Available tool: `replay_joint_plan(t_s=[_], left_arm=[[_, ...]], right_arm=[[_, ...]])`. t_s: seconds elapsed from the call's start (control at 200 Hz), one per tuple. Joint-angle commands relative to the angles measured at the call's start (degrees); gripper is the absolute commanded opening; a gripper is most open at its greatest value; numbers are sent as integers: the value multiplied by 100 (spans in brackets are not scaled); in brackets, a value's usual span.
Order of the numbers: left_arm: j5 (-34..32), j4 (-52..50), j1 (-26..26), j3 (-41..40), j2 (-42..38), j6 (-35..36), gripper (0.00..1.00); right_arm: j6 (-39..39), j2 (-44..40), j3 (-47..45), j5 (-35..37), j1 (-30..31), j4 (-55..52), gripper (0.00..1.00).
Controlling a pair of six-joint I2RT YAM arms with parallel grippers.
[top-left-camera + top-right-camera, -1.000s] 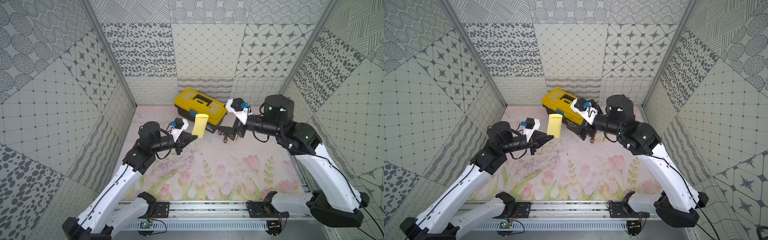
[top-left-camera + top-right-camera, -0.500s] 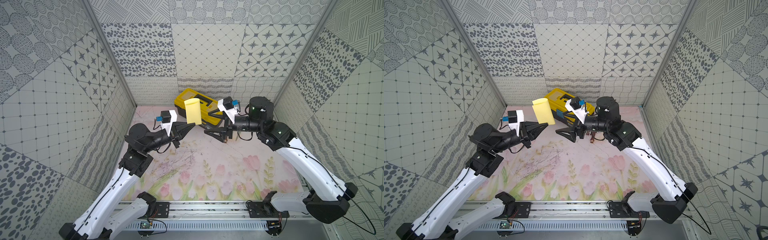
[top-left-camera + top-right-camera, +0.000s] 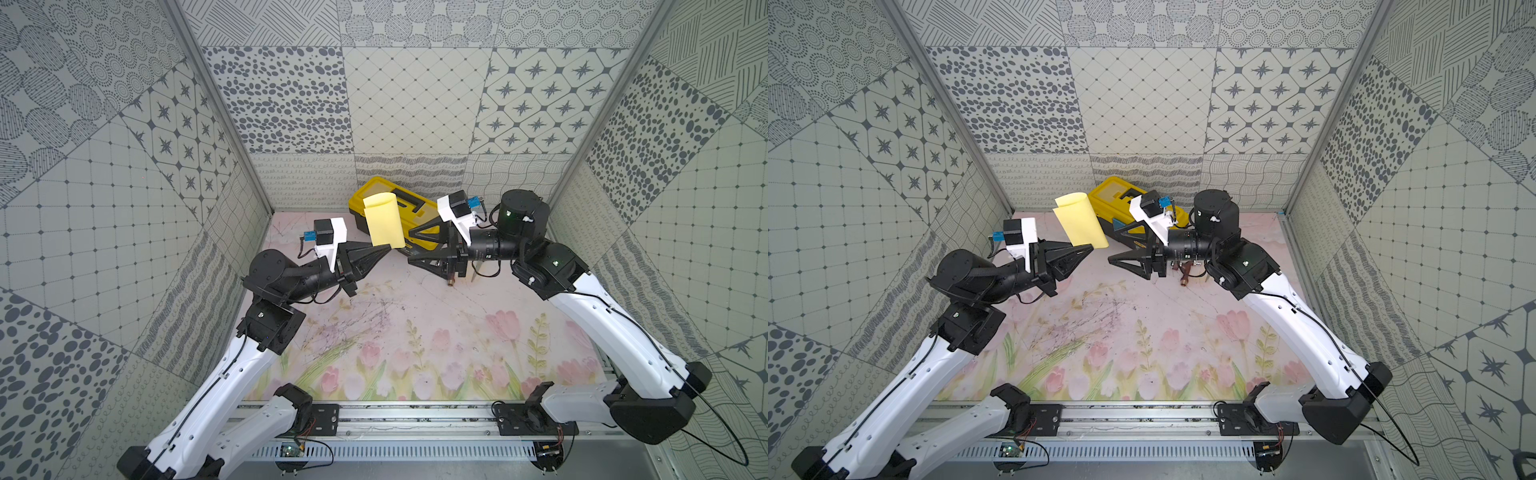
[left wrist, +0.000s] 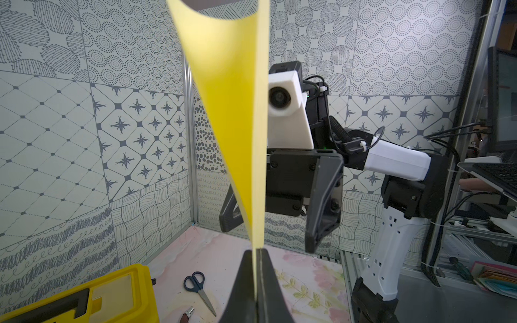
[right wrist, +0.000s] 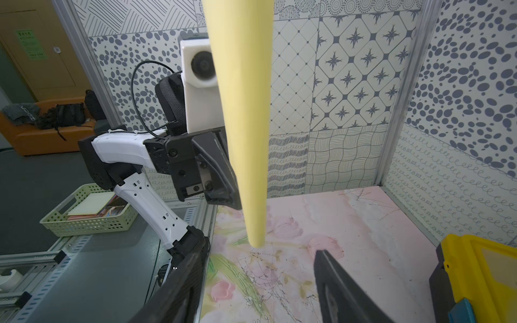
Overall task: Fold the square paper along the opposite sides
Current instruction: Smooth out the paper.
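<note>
The square paper, curled into a loose loop, stands in the air above the floral table, in front of a yellow toolbox. The left gripper clamps its lower edge. The right gripper is just beside it, jaws apart, empty.

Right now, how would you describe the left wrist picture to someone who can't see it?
The left pincer, shut, pinches a curled pale-yellow paper upright. Behind it is the right pincer, open; scissors and a yellow toolbox lie on the mat.
</note>
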Motion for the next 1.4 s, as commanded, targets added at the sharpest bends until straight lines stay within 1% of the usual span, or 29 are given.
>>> replay_joint_plan(t_s=[0.0,0.12,0.35,0.515,0.705,0.855,0.986,1.181,1.396], left_arm=[[176,295,-16,-34,-7,-103,0],[13,120,-18,-62,36,7,0],[-155,-95,-28,-80,147,105,0],[-292,-228,-27,-75,129,244,0],[-373,-300,-28,-67,154,330,0],[-322,-251,-27,-49,200,281,0],[-320,-245,-35,-49,200,268,0],[-320,-248,-36,-50,194,267,0],[-276,-219,-36,-50,167,233,0]], right_arm=[[141,172,275,285,-15,298,59],[246,320,430,420,10,296,52],[209,501,573,604,66,191,44],[68,468,555,408,88,87,44],[-112,320,405,-76,83,58,49],[-142,386,425,-80,87,-2,50],[-152,456,440,-66,89,-39,48],[-160,472,451,-26,88,-40,42],[-170,509,460,69,92,-48,39]])
